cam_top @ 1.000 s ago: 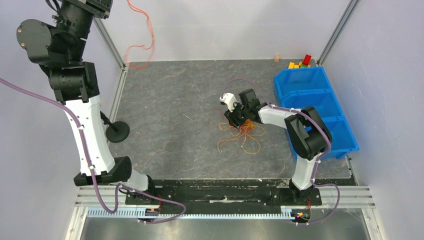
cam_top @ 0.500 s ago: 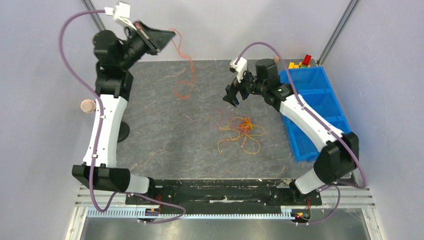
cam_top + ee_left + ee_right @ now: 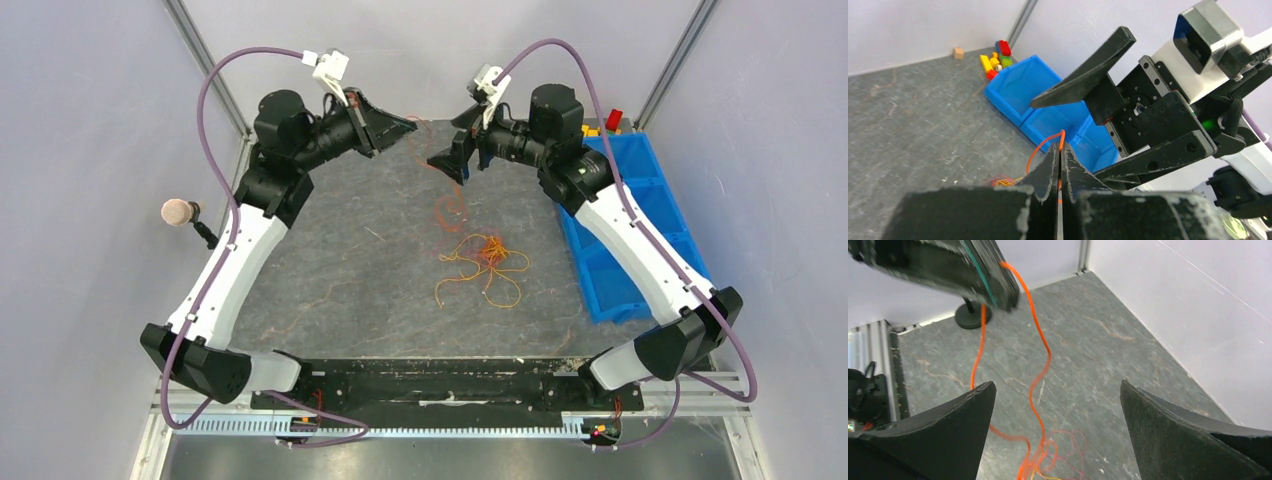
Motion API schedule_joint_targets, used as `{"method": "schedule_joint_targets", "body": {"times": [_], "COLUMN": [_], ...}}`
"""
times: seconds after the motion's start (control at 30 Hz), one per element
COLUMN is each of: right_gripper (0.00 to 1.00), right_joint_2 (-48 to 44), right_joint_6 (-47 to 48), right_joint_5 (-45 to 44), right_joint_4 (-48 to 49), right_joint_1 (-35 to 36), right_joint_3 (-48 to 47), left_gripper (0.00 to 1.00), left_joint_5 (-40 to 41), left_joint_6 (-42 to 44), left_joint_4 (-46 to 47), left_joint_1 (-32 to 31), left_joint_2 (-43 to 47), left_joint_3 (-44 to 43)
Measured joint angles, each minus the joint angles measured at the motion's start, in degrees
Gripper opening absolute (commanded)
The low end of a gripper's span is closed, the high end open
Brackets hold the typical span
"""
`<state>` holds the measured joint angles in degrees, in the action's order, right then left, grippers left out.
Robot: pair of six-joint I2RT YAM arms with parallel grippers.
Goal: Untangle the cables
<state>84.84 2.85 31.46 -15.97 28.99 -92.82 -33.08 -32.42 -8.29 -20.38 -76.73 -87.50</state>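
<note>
A tangle of red, orange and pale yellow cables [image 3: 484,262] lies on the grey table right of centre. My left gripper [image 3: 410,124] is raised at the far middle and shut on one orange cable [image 3: 446,208], which hangs down in loops towards the pile. In the left wrist view the cable [image 3: 1062,140] sticks out between the closed jaws. My right gripper [image 3: 455,142] is open and empty, raised just right of the left one and facing it. In the right wrist view the orange cable [image 3: 1040,342] hangs from the left gripper [image 3: 998,287] in front of my open right gripper [image 3: 1057,385].
A blue three-compartment bin [image 3: 672,242] stands along the right side, with coloured blocks [image 3: 604,125] behind it. A round-headed stand [image 3: 178,212] is at the left edge; its black base [image 3: 971,318] shows in the right wrist view. Walls enclose the table.
My left gripper swung from the far left to the far middle, carrying the orange cable. My right gripper rose from the pile and moved back towards the left gripper.
</note>
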Motion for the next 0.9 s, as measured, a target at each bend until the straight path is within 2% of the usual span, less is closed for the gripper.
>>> {"method": "schedule_joint_targets", "body": {"times": [0.2,0.27,0.33,0.37,0.47,0.53,0.73,0.77,0.8,0.83,0.87,0.9], "right_gripper": [0.98,0.90,0.75,0.64,0.23,0.00,0.00,0.00,0.00,0.00,0.00,0.00], "right_joint_2": [0.07,0.09,0.09,0.09,0.22,0.22,-0.13,-0.28,-0.48,-0.70,-0.98,-1.31], "right_joint_6": [-1.51,-1.70,-2.03,-2.47,-3.41,-3.85,-4.72,-5.05,-5.35,-5.70,-5.99,-6.27], "right_joint_5": [2.54,3.21,3.61,3.72,4.44,5.53,5.77,5.86,6.08,6.36,6.64,6.62], "right_joint_4": [3.43,4.09,4.90,5.11,5.60,5.77,6.51,6.71,6.91,7.02,7.15,7.06], "right_joint_1": [1.92,1.92,1.92,1.92,1.90,2.08,1.46,0.96,0.48,-0.04,-0.63,-1.27], "right_joint_3": [0.15,0.22,0.48,0.59,0.87,1.22,3.17,3.61,3.93,4.09,4.26,4.35], "left_gripper": [0.02,0.02,0.02,0.02,0.02,0.02,0.02,0.07,0.21,0.45,0.60,0.72], "left_joint_5": [-0.57,-1.46,-2.14,-2.54,-2.99,-2.95,-3.15,-3.13,-3.10,-3.08,-3.08,-3.17], "left_joint_6": [-0.02,-0.02,-0.02,-0.02,0.00,-0.02,0.02,0.17,0.46,0.81,1.44,2.27], "left_joint_4": [-0.15,-0.13,-0.13,-0.13,-0.02,0.52,0.24,-0.26,-0.79,-1.25,-1.70,-2.27], "left_joint_1": [-3.93,-4.87,-5.60,-5.88,-6.38,-6.32,-6.38,-6.49,-6.62,-6.78,-6.91,-6.95], "left_joint_2": [-0.31,-0.55,-0.70,-0.74,-0.87,-1.14,-1.60,-1.62,-1.66,-1.73,-1.86,-1.88], "left_joint_3": [0.17,0.17,0.22,0.26,0.26,0.28,0.28,0.28,0.28,0.28,0.28,0.26]}}
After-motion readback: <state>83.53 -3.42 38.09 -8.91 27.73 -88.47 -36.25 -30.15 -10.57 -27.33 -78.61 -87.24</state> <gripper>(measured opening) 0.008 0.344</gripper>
